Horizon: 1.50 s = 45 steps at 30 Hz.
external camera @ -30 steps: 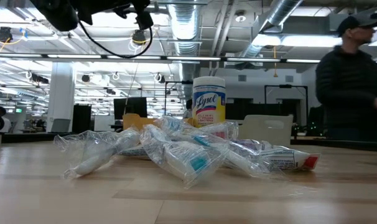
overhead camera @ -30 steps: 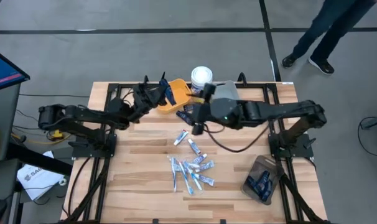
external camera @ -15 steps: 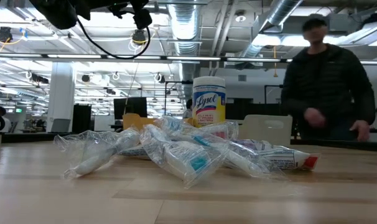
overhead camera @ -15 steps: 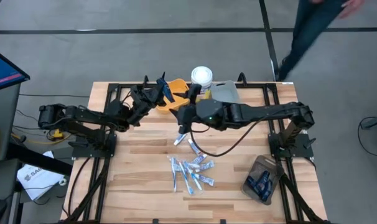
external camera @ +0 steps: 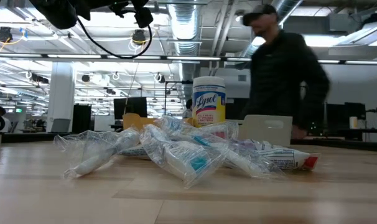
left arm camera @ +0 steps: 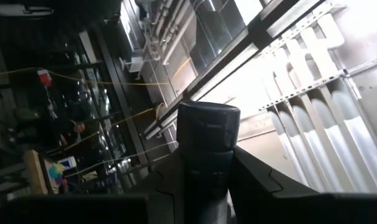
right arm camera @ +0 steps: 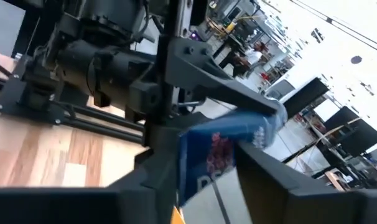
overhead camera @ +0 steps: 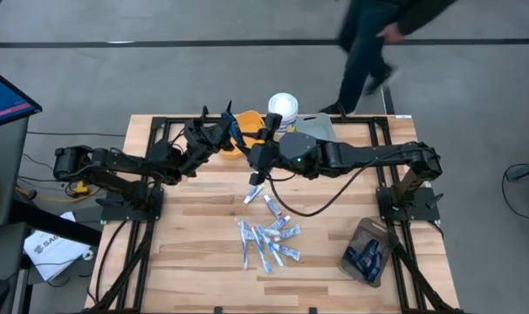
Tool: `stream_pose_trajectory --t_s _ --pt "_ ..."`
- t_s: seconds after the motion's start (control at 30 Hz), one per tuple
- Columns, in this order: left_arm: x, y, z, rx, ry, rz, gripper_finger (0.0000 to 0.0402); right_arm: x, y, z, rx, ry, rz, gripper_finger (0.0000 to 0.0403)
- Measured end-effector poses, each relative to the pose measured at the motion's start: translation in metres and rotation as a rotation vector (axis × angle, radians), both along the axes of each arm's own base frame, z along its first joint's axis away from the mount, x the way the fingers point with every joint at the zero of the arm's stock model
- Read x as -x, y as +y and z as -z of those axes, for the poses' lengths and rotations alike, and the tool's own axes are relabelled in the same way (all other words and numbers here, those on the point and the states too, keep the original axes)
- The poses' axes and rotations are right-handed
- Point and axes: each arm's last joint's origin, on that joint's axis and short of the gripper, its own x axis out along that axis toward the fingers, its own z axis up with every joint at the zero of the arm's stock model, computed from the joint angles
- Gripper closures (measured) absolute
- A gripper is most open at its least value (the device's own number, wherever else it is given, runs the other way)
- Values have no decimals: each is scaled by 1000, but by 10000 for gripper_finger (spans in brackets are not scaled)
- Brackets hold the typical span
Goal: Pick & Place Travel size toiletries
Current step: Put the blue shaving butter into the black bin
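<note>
A flat dark navy packet (overhead camera: pixel 236 126) (right arm camera: pixel 216 152) hangs in the air above a yellow bin (overhead camera: pixel 247 144) at the table's far edge. My left gripper (overhead camera: pixel 226 133) is shut on it. My right gripper (overhead camera: pixel 250 146) (right arm camera: pixel 207 193) has come in from the right and has the packet's other end between its fingers. More travel size toiletries, white-and-blue tubes in clear wrappers (overhead camera: pixel 264 240) (external camera: pixel 188 152), lie in a heap on the table's middle. Two more (overhead camera: pixel 256 194) lie just beyond the heap. My left gripper pinches the navy packet's one end (right arm camera: pixel 263 115) between its two fingers, tilted upward from the table's left. The packet is lifted clear. My right gripper has a finger on each side of the packet's other end (right arm camera: pixel 195 180), coming from the table's right; the packet stands between the two grippers.
A yellow canister with a white lid (overhead camera: pixel 283 107) (external camera: pixel 209 99) and a grey box (overhead camera: pixel 315 128) stand at the far edge. A clear bin of navy items (overhead camera: pixel 367 253) lies near the right front. A person (external camera: pixel 282 74) walks behind the table.
My right gripper has gone toward the table's left and far edge, up to my left gripper, and is closing around the free end of the navy packet. My left gripper has kept still with the packet. The person behind the table has walked toward the left.
</note>
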Motion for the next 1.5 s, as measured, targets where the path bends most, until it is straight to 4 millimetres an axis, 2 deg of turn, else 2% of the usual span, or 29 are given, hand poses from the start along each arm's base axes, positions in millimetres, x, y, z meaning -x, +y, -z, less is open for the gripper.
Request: stream_pose_trajectory --t_s 0.2,0.37,0.5,0.6,0.7,0.83,1.0,1.2,1.33,1.5 --pt "0 1 0 6 -2 -10 316 0 0 0 -2 -1 9 387" --pt "0 0 0 -5 0 5 312 1 0 0 -20 -15 29 398" --pt "0 -1 0 -61 21 14 283 10 5 -9 -33 -39 51 401" --pt "0 -3 -2 -151 51 19 240 29 7 -27 -83 -83 58 402" --pt "-1 -5 -2 -290 103 4 192 56 6 -45 -159 -114 88 402" --pt "-7 -9 5 -530 232 39 145 98 10 -52 -292 -59 162 403" --pt "-18 -9 32 -771 575 76 129 159 25 -41 -551 102 279 403" --pt "-21 -4 66 -943 911 177 128 214 67 -19 -863 324 406 403" --pt "-19 -4 78 -1021 1029 214 128 224 104 2 -1036 424 411 403" --pt "-19 -4 88 -1067 1118 234 128 236 140 48 -1102 608 586 403"
